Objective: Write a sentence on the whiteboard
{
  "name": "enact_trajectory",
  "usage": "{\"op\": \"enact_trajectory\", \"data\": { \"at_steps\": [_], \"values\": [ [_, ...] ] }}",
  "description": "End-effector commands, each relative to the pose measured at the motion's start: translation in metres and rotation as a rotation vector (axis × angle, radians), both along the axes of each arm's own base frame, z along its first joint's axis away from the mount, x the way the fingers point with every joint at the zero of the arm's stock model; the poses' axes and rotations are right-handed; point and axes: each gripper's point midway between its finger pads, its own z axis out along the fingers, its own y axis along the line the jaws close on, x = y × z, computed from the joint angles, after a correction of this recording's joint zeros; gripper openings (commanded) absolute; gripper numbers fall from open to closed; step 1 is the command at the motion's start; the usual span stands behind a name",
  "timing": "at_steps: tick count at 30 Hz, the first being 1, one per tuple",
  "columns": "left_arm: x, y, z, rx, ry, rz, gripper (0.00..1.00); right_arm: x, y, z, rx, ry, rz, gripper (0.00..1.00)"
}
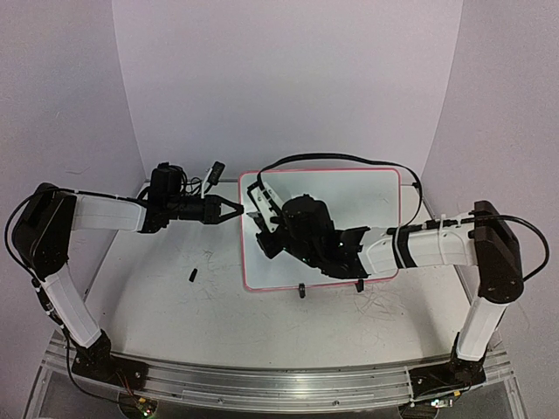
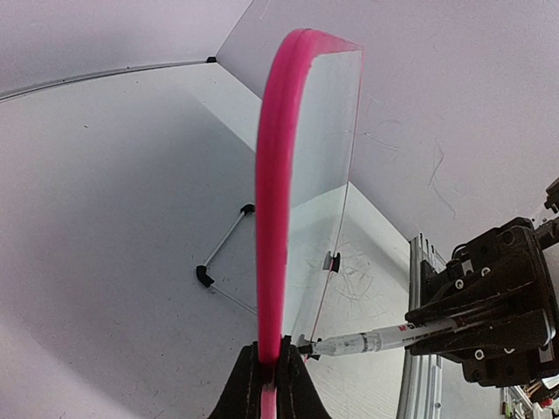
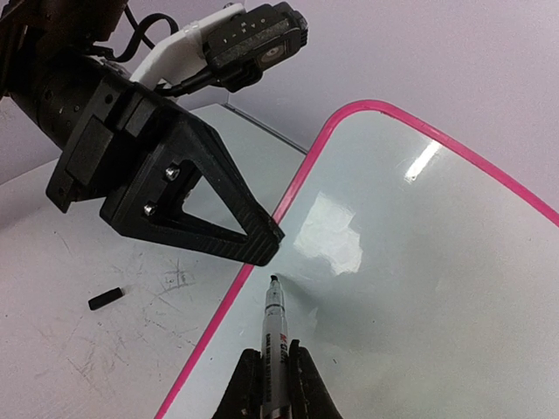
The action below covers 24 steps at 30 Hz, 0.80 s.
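Observation:
The whiteboard [image 1: 358, 196] stands tilted at the table's middle, with its red rim [image 2: 278, 175] edge-on in the left wrist view. My left gripper [image 1: 234, 209] is shut on the board's left rim [image 2: 272, 367]. My right gripper [image 3: 274, 362] is shut on a white marker [image 3: 274, 323], uncapped. The marker's black tip is at the board's face [image 3: 419, 288] close to the left rim, just below the left gripper's fingers [image 3: 258, 240]. The marker also shows in the left wrist view [image 2: 367, 340]. No sentence shows on the visible part of the board; the right arm [image 1: 306, 227] covers its middle and lower right.
A small black cap [image 1: 192, 275] lies on the table left of the board, also seen in the right wrist view [image 3: 105, 298]. Two black clip feet [image 1: 301, 291] hold the board's lower edge. A wire stand [image 2: 223, 257] props it from behind. Faint grey scribbles mark the tabletop [image 1: 384, 305].

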Motion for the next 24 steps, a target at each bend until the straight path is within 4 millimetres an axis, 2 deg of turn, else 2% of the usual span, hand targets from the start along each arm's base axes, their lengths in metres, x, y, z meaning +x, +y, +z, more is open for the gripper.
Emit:
{"op": "enact_trajectory", "data": {
  "at_steps": [1,24],
  "values": [
    [-0.012,-0.006,0.019,-0.033,-0.046,-0.043,0.0,0.004,0.004,0.007,0.038,-0.018,-0.027,0.0],
    [-0.012,-0.006,0.02,-0.038,-0.041,-0.049,0.0,0.002,-0.002,-0.01,0.014,0.025,-0.041,0.0]
  ]
}}
